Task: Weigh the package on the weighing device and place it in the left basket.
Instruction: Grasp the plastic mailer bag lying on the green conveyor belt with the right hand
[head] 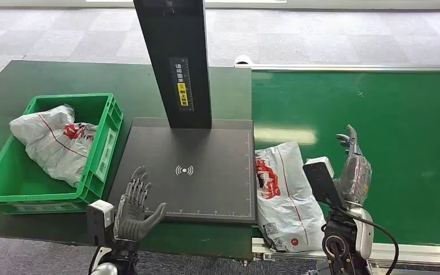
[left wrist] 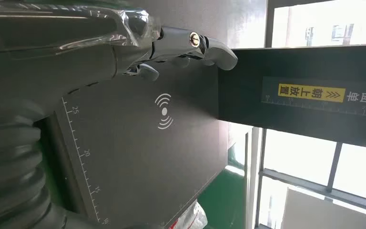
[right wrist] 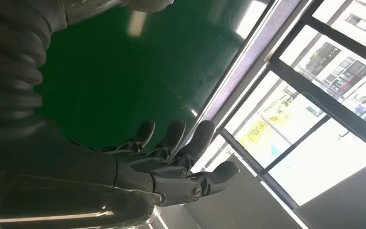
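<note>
Left robot hand (head: 134,206) and right robot hand (head: 354,166) hover, fingers spread.

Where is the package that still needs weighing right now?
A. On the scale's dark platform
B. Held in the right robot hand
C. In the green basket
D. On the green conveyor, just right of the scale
D: the package lies on the green conveyor against the right edge of the scale, whose platform is bare; the right robot hand is open beside it, holding nothing.
</note>
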